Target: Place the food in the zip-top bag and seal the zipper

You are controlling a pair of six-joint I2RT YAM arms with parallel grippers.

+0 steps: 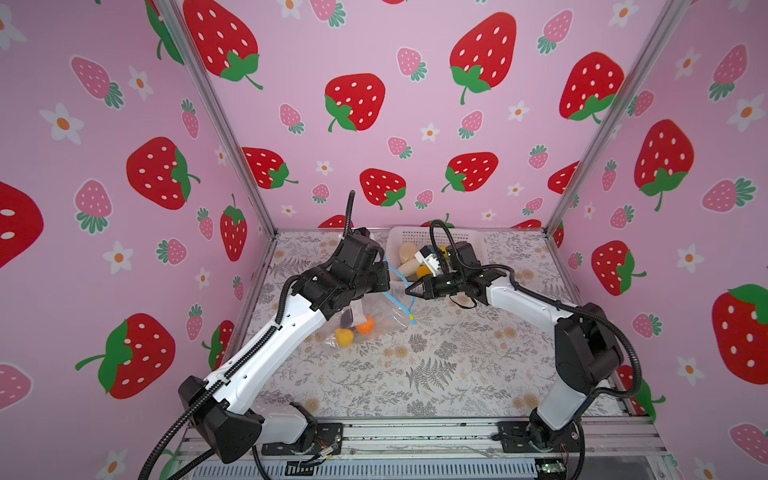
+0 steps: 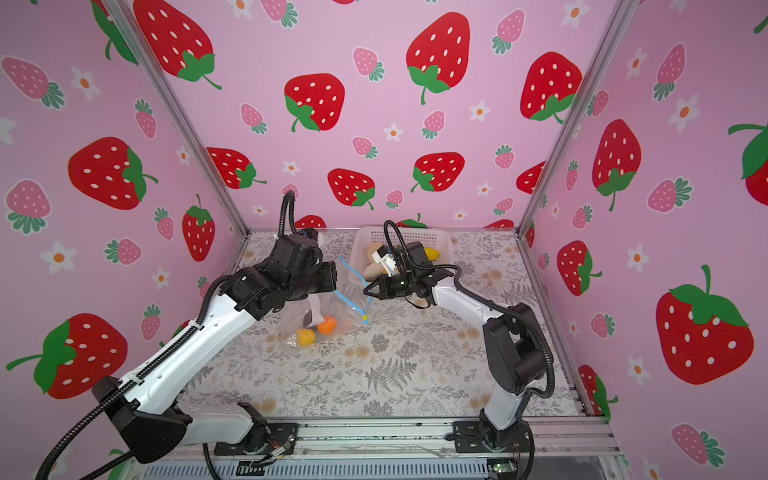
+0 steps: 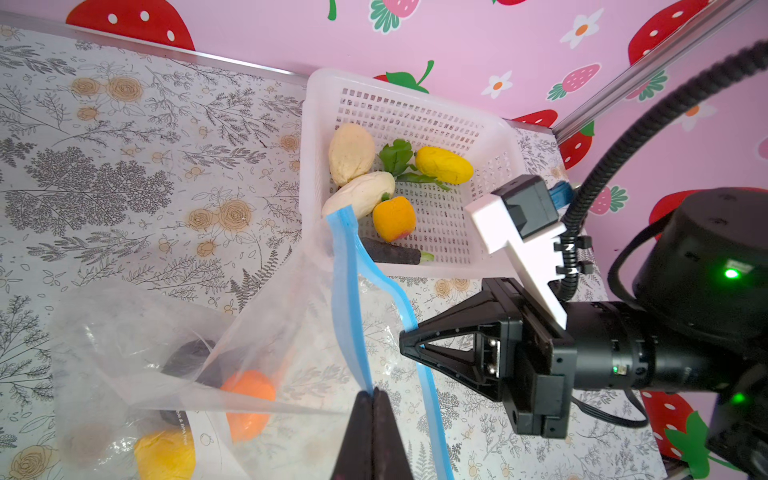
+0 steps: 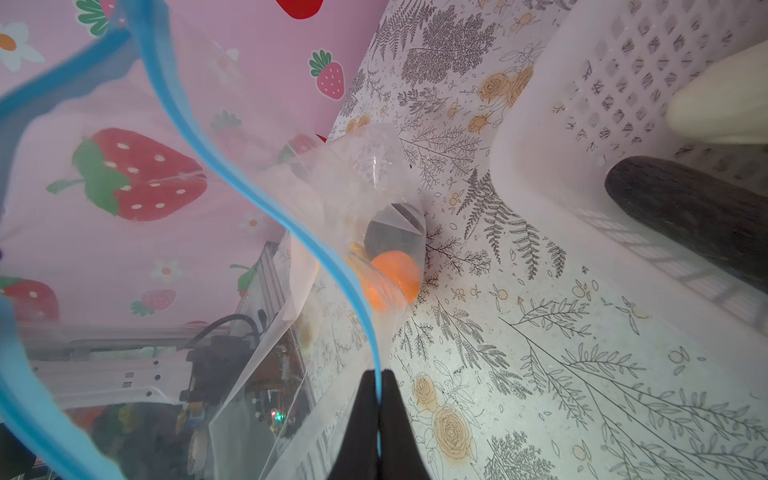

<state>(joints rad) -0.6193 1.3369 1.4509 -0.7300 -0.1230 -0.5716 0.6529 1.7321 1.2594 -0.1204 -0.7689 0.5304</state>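
The clear zip-top bag (image 1: 374, 318) lies on the table with its mouth lifted and spread. My left gripper (image 3: 374, 392) is shut on one lip of the blue zipper (image 3: 345, 299). The right gripper (image 4: 379, 374) is shut on the other lip (image 4: 249, 195); its tips (image 1: 409, 291) show in both top views. Inside the bag are an orange piece (image 3: 249, 399), a yellow piece (image 3: 166, 455) and a dark piece (image 3: 195, 361). More food sits in the basket: a beige piece (image 3: 351, 151), a white one (image 3: 361, 193), a yellow one (image 3: 444, 165), an orange one (image 3: 394, 218) and a dark one (image 3: 392, 252).
The white perforated basket (image 1: 415, 235) stands at the back of the table against the rear wall, just behind the right wrist. Pink strawberry walls close in the table on three sides. The floral tabletop (image 1: 436, 374) stretches toward the front rail.
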